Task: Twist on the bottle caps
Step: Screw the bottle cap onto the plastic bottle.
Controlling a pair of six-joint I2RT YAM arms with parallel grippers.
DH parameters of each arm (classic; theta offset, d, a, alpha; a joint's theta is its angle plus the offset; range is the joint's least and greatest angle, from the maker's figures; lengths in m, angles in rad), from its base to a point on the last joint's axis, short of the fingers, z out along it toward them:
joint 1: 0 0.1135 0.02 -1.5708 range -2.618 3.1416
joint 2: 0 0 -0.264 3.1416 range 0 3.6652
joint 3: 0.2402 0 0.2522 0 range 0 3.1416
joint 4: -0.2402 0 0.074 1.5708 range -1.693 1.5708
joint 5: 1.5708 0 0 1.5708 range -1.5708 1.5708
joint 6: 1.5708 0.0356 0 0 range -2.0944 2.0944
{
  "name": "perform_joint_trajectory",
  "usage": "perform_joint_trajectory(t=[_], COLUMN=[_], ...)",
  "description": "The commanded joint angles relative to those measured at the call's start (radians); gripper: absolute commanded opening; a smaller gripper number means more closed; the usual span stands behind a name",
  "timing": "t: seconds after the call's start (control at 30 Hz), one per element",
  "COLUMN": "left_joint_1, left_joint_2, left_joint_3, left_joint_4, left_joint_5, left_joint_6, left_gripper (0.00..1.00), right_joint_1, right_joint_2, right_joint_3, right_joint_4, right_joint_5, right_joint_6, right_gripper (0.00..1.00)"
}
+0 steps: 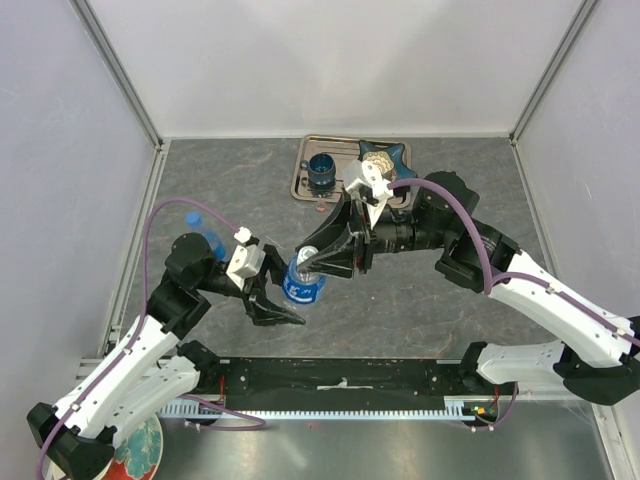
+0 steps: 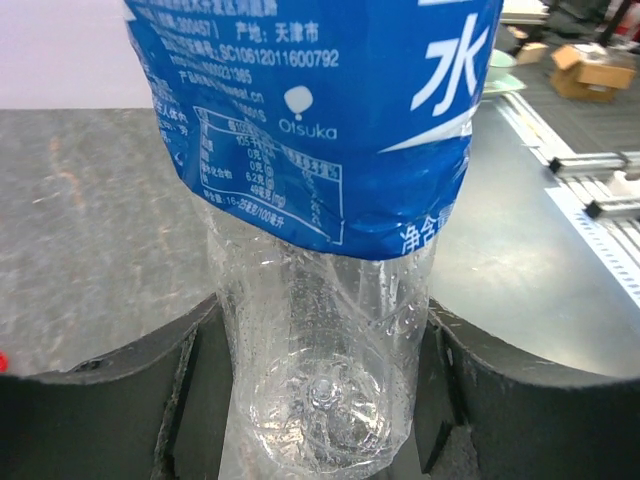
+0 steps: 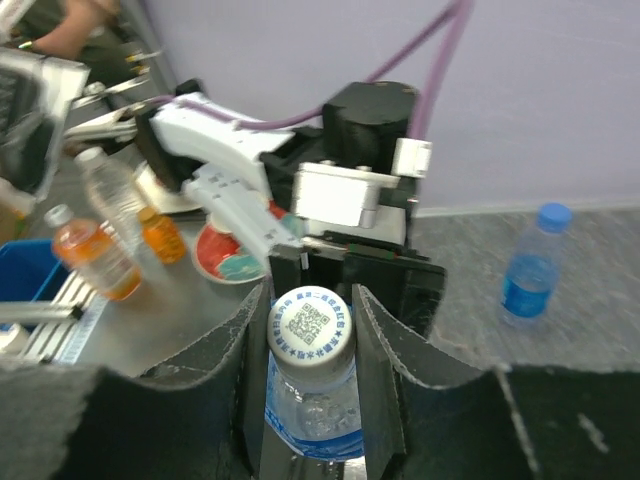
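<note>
A clear bottle (image 1: pixel 303 282) with a blue label is held off the table, tilted, between the two arms. My left gripper (image 1: pixel 278 295) is shut on its lower body; in the left wrist view the black fingers (image 2: pixel 120 410) press both sides of the bottle (image 2: pixel 330 200). A white cap (image 3: pixel 311 325) printed with a square code sits on its neck. My right gripper (image 3: pixel 311 338) is shut on that cap, its pads against both sides. A second bottle (image 1: pixel 205 236) with a blue cap (image 1: pixel 193 218) stands behind the left arm.
At the back a metal tray (image 1: pixel 345 188) holds a dark blue cup (image 1: pixel 322 170) and a blue star-shaped thing (image 1: pixel 385 158). A small reddish round thing (image 1: pixel 318 209) lies just in front of the tray. Grey walls close in three sides of the table.
</note>
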Motion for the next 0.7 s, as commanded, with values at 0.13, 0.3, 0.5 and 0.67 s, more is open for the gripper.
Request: perform_joint_trajectory(t=[0.13,0.3,0.5,0.67], left_joint_1=[0.004,0.006,0.009,0.012], left_joint_2=[-0.023,-0.026,-0.022,-0.023], left_joint_3=[0.015,0.005,-0.005,-0.008], left_joint_4=[0.009,0.002,0.002,0.008], left_joint_5=[-0.455,-0.666,-0.777,-0.837], left_joint_6=[0.164,0.184,0.179,0.168], left_gripper=[0.02,0.02,0.02,0.02], right_joint_1=[-0.016,0.005,0.187,0.263], right_joint_2=[0.073,0.133,0.247,0.374], right_joint_3=[0.028,0.051,0.164,0.288], right_joint_4=[-0.249,-0.304,-0.43,-0.549], right_joint_5=[0.627,0.857,1.389,1.672], right_joint_6=[0.043,0.142,0.18,0.254], right_gripper=[0.0,0.0,0.0,0.0])
